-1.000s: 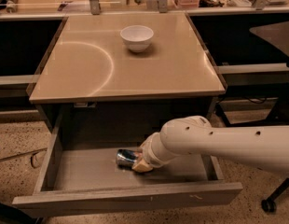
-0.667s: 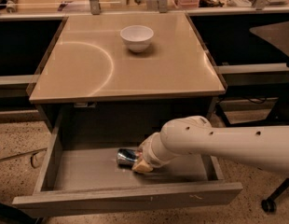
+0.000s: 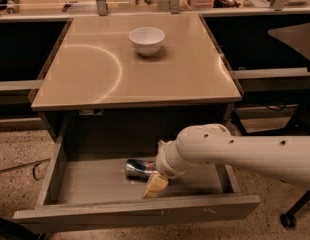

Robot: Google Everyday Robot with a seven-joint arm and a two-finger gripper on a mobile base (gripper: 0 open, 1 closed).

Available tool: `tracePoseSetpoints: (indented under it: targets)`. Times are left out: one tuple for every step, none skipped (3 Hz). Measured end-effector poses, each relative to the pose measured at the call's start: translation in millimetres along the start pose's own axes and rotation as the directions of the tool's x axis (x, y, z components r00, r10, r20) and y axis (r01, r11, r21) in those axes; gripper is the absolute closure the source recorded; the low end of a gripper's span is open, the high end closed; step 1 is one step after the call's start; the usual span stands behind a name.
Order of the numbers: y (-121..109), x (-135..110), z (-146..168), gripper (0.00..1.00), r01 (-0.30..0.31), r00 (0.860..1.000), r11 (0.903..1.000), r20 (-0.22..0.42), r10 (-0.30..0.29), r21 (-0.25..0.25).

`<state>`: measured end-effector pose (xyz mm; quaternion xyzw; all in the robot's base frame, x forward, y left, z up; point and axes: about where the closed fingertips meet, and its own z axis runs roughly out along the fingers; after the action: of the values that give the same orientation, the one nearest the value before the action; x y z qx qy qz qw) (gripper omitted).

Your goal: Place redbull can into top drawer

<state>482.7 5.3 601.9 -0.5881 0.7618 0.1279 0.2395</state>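
The redbull can (image 3: 137, 168) lies on its side on the pale bottom of the open top drawer (image 3: 95, 184), near the middle. My gripper (image 3: 154, 180) is down inside the drawer at the can's right end, reaching in from the right on the white arm (image 3: 235, 154). The wrist hides the can's right end, but the gripper is open and does not hold the can.
A white bowl (image 3: 147, 40) stands on the tan tabletop (image 3: 95, 79) above the drawer. The drawer's front panel (image 3: 135, 213) sticks out toward me. A dark chair base (image 3: 290, 216) stands on the floor at the right.
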Motion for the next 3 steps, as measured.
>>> tracePoseSetpoints:
  targets:
    - [-17.3, 7.4, -32.6, 0.0, -0.039, 0.999, 0.9987, 0.001, 0.039, 0.031]
    - [-43.2, 15.1, -78.8, 0.0, -0.066, 0.998, 0.9935, -0.011, 0.067, 0.093]
    - [-67.7, 20.2, -121.2, 0.0, -0.083, 0.996, 0.9853, -0.023, 0.088, 0.149]
